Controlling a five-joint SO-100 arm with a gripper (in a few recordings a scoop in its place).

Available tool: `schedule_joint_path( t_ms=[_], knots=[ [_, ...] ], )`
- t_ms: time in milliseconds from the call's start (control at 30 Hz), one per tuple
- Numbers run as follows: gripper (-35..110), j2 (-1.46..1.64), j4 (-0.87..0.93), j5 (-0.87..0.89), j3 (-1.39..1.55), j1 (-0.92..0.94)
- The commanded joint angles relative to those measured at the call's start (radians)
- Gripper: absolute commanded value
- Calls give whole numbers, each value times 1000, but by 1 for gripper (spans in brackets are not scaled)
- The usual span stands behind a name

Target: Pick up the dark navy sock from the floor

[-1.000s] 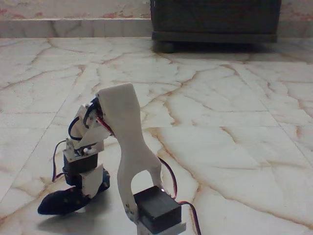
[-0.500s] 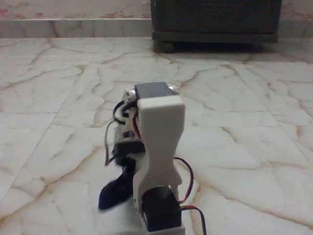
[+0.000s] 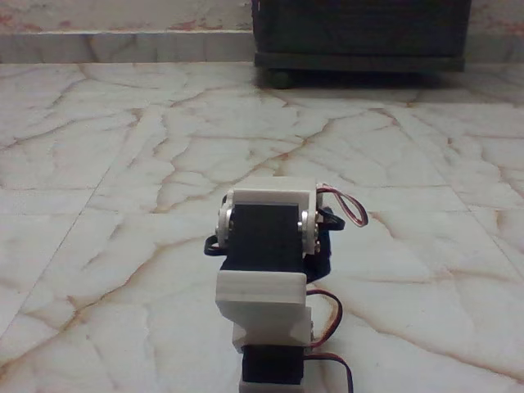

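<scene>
From where I stand, the arm [image 3: 266, 278] is folded up tight at the bottom centre of the fixed view, its back to me: a white link low down, a black servo block above it framed in a white bracket. The gripper sits somewhere behind that block, so I cannot tell whether its fingers are apart, together, or clamped on anything. A dark bit [image 3: 322, 255] pokes out at about 3 o'clock of the servo, just beside the bracket and off the floor [image 3: 123, 147]; it may be the sock, but too little shows to be sure. A similar dark sliver shows at 9 o'clock of the block. Red and black wires loop out at 2 o'clock and again at 4 o'clock near the base.

Count: one arm, one possible sock, and one dark cabinet [image 3: 360, 37] at 12 o'clock, far back against the wall. The marble tiles around the arm are cream with brown veins.
</scene>
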Motion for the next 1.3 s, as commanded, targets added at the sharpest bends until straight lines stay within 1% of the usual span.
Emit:
schedule_joint_path(
  t_ms=[0,67,133,200,233,400,500,567,633,667,700,867,1267],
  knots=[
    [0,43,2,-21,0,11],
    [0,89,-15,-32,44,9],
    [0,147,-80,-48,123,12],
    [0,173,-241,-91,229,25],
    [0,175,-293,-104,252,25],
    [0,181,-686,-215,428,9],
    [0,181,-816,-324,482,15],
    [0,181,-962,-380,518,9],
    [0,181,-1014,-417,518,9],
    [0,179,-1017,-480,518,20],
    [0,179,-1039,-482,518,23],
    [0,179,-1097,-365,518,25],
    [0,178,-1097,-359,518,34]
  ],
)
